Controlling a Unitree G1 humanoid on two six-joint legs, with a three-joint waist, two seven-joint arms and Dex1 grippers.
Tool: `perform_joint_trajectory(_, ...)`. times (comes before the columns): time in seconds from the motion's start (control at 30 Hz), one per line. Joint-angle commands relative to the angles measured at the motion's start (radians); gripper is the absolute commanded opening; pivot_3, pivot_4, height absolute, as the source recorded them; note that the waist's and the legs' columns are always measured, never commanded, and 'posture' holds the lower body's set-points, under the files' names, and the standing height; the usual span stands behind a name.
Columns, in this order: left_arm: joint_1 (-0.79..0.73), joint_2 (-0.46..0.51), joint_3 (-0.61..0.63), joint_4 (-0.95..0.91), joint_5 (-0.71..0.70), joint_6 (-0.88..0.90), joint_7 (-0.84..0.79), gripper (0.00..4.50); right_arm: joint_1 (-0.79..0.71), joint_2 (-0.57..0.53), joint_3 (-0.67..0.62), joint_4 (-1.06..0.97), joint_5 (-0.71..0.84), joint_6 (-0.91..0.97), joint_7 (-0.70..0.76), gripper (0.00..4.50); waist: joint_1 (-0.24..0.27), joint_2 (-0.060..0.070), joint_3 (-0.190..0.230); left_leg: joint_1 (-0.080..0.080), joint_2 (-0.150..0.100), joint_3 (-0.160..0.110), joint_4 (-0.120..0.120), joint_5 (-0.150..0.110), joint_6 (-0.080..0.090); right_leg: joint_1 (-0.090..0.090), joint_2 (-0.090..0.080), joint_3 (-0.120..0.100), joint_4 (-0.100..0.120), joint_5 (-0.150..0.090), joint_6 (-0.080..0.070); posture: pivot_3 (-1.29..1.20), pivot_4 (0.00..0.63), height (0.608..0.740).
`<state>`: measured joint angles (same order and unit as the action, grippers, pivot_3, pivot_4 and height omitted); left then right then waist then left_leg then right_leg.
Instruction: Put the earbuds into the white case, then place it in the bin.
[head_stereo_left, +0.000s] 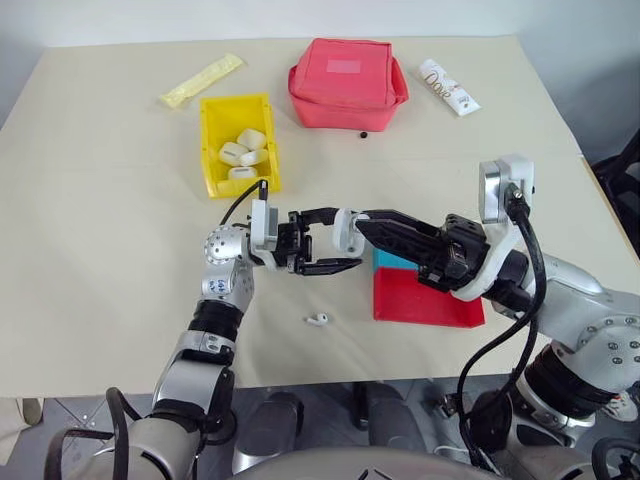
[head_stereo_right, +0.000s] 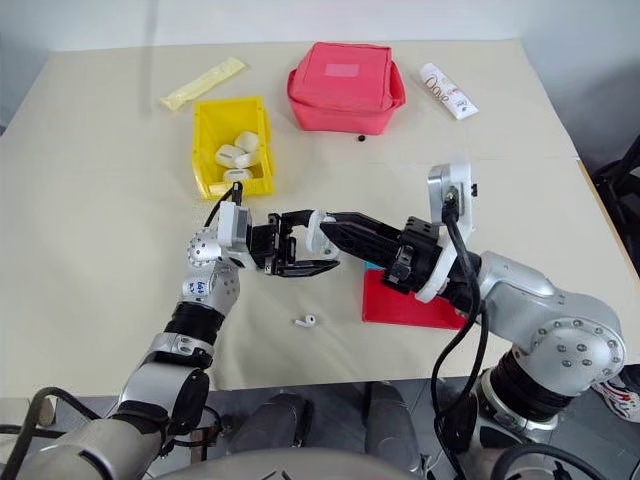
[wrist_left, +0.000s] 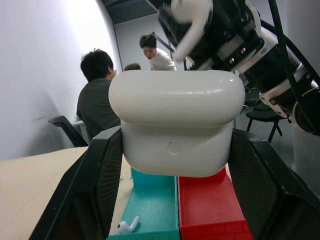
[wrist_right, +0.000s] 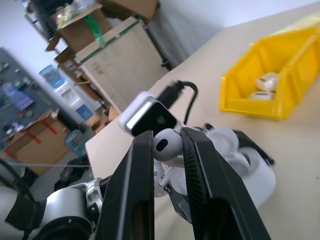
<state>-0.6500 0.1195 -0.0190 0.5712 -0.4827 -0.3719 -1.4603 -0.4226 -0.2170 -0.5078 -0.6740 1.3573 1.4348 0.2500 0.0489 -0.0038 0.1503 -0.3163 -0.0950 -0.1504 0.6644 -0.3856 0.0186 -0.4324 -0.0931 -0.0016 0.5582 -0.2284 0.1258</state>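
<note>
The left arm reaches up from the near edge, forearm raised, its left gripper (head_stereo_left: 322, 245) pointing right with both fingers clamped on the white case (wrist_left: 176, 125), held above the table (head_stereo_left: 100, 250). The right arm bends in from the right, its right gripper (wrist_right: 167, 145) pointing left at the case, fingers narrowly pinching one earbud (wrist_right: 166, 144). A second earbud (head_stereo_left: 318, 320) lies on the table, near of the grippers. A third earbud (wrist_left: 128, 225) lies in the blue-and-red tray (head_stereo_left: 430, 300). The yellow bin (head_stereo_left: 214, 145), far left, holds four white cases (head_stereo_left: 243, 152).
</note>
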Motion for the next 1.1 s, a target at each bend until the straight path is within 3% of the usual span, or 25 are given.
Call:
perform_joint_trajectory(0.03, -0.012, -0.01, -0.001, -0.024, -0.008, 0.014, -0.002, 2.78, 0.043, -0.043, 0.056, 0.016, 0.131, -0.109, -0.122, 0.45, -0.002, 0.0, 0.0, 0.0, 0.0, 0.0, 0.0, 0.0, 0.0, 0.0, 0.0, 0.0, 0.0, 0.0, 0.0, 0.0, 0.15, 0.74)
perform_joint_trajectory(0.27, -0.024, -0.014, 0.006, -0.01, 0.001, 0.006, 0.003, 2.78, 0.136, -0.158, 0.199, 0.02, 0.339, -0.31, -0.295, 0.45, -0.002, 0.0, 0.0, 0.0, 0.0, 0.0, 0.0, 0.0, 0.0, 0.0, 0.0, 0.0, 0.0, 0.0, 0.0, 0.0, 0.15, 0.74)
perform_joint_trajectory(0.5, -0.029, -0.026, 0.007, -0.016, -0.001, 0.004, 0.011, 2.78, 0.178, -0.25, 0.312, 0.019, 0.421, -0.452, -0.359, 0.45, 0.001, 0.0, 0.0, 0.0, 0.0, 0.0, 0.0, 0.001, 0.001, 0.001, 0.0, 0.0, -0.001, 0.0, 0.001, 0.0, 0.15, 0.74)
perform_joint_trajectory(0.73, -0.023, -0.032, 0.005, -0.042, -0.005, 0.012, 0.017, 2.78, 0.215, -0.314, 0.37, 0.024, 0.425, -0.536, -0.353, 0.45, 0.003, 0.0, 0.0, 0.0, 0.0, 0.0, 0.0, 0.001, 0.001, 0.002, 0.0, 0.0, -0.002, 0.001, 0.001, 0.0, 0.15, 0.74)
perform_joint_trajectory(1.1, 0.032, -0.027, 0.005, -0.186, -0.048, 0.117, 0.018, 2.78, 0.285, -0.367, 0.377, 0.081, 0.282, -0.602, -0.287, 0.45, 0.005, 0.0, 0.0, 0.0, 0.0, -0.001, 0.0, 0.001, 0.001, 0.002, 0.0, 0.0, -0.002, 0.001, 0.001, 0.0, 0.15, 0.74)
